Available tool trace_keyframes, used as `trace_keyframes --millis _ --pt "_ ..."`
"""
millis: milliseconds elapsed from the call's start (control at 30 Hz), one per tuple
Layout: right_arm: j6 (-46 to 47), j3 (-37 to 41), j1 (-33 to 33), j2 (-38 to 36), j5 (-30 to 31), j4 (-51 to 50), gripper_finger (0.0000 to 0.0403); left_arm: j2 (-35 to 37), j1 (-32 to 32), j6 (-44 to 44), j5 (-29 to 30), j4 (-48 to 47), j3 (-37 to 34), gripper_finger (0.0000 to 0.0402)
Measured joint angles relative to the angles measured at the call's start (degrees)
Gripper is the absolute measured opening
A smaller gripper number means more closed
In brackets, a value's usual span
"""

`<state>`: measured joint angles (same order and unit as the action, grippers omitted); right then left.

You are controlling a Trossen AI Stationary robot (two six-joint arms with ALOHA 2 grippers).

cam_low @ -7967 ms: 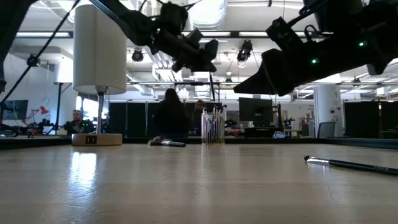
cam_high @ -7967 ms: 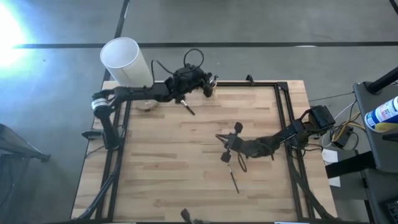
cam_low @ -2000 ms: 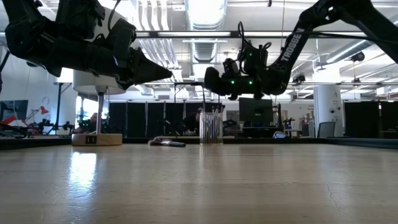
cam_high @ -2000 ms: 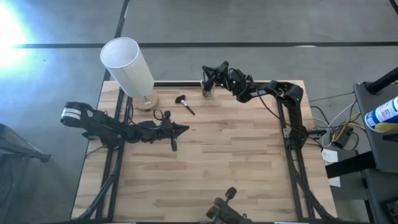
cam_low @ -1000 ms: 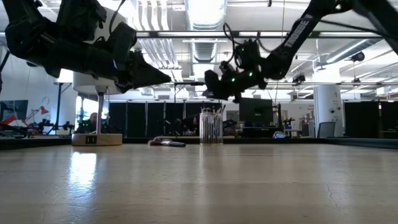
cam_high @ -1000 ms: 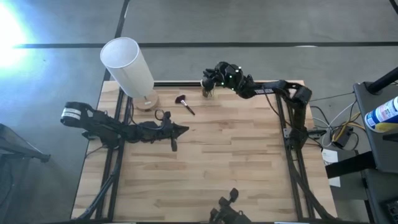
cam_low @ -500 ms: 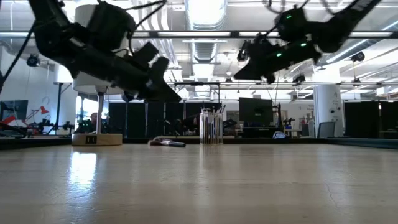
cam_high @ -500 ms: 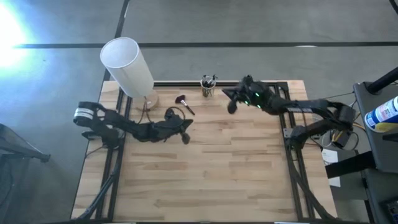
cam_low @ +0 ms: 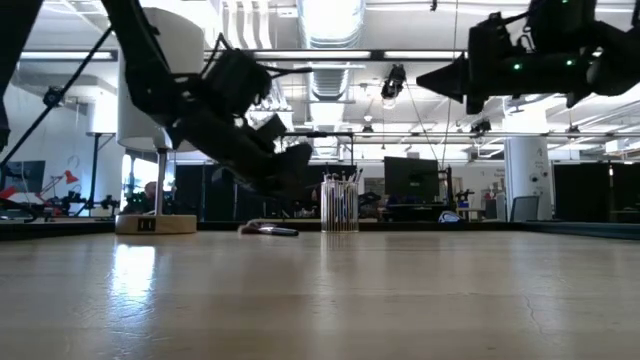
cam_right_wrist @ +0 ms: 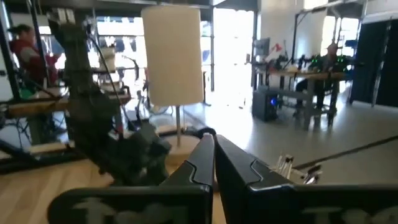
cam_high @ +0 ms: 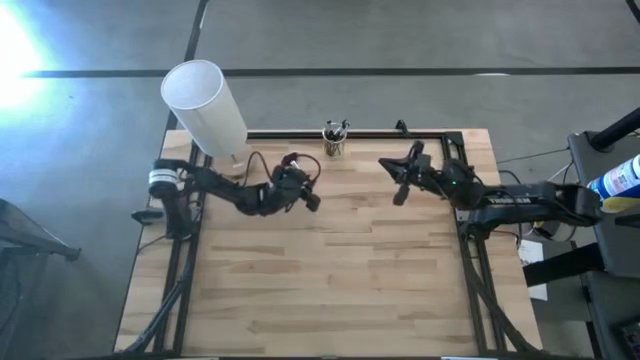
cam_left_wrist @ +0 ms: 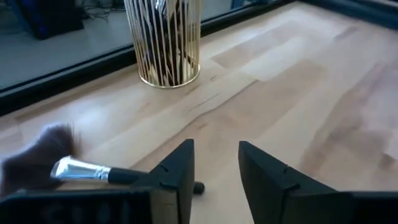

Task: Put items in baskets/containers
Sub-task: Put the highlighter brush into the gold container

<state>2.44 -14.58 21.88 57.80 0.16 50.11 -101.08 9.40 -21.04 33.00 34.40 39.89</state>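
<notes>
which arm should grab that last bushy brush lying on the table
Left. The left gripper is open and low over the table, right beside the bushy brush near the cup. The right gripper is shut and raised, farther off.

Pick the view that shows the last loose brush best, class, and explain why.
The left wrist view: the brush lies close, bushy head and silver ferrule plain. In the high view it is mostly under the left gripper; in the low view it is a distant sliver.

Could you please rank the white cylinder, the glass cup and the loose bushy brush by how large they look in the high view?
1. white cylinder
2. glass cup
3. bushy brush, partly hidden by the left gripper, so this rank is unsure.
</notes>
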Motion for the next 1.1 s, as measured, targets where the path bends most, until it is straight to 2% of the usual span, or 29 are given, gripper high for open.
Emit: trace_keyframes --millis 200,333,600,833,1100 --pt "0.4 0.8 -0.2 -2.7 -0.1 -0.1 0.0008 -4.5 3.9 0.5 -3.2 -1.5 3.2 0.0119" --pt "0.4 1.0 -0.3 -2.6 -0.1 -0.2 0.0008 -5.5 6.2 0.1 -6.9 -7.2 5.1 0.0119" --pt "0.4 0.9 -0.3 -2.6 -0.2 -0.2 0.0008 -5.1 6.9 2.4 -17.7 -17.1 7.6 0.0119" --pt "0.4 0.9 -0.3 -2.6 -0.2 -0.2 0.0008 -2.9 4.7 3.8 -26.8 -22.3 7.2 0.0119" --pt "0.4 0.9 -0.6 -2.6 -0.7 -0.3 0.0008 4.9 -3.0 3.6 -28.2 -36.8 6.5 0.0119"
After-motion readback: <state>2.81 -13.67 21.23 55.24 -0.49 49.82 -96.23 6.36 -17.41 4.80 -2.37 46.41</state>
